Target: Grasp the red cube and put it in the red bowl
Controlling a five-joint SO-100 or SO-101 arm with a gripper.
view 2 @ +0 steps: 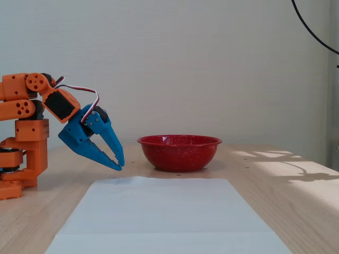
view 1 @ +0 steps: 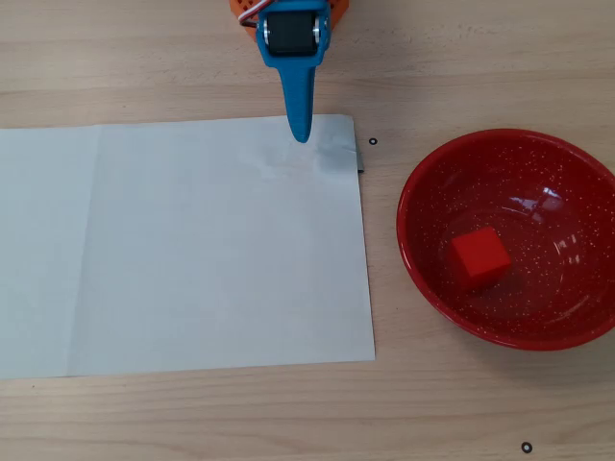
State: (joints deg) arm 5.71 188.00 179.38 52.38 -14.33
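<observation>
white paper sheet (view 2: 164, 214): flat on table (view 2: 275, 206), nearest the fixed view | red cube (view 1: 479, 257): 1, resting inside red bowl (view 1: 423, 250), left of its centre in overhead view | red bowl: right of sheet, apart from it | jaws (view 2: 119, 166): blue, tips together, holding nothing, poised above sheet's far edge

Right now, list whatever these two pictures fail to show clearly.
- Small matte red cube: plain in the overhead view; in the fixed view the wall of the glossy speckled red bowl hides it.
- Bowl's right rim: cut by the overhead view's edge.
- Orange arm: cut off at the overhead view's top edge.
- Blue claw: fingertips meet; nothing held.
</observation>
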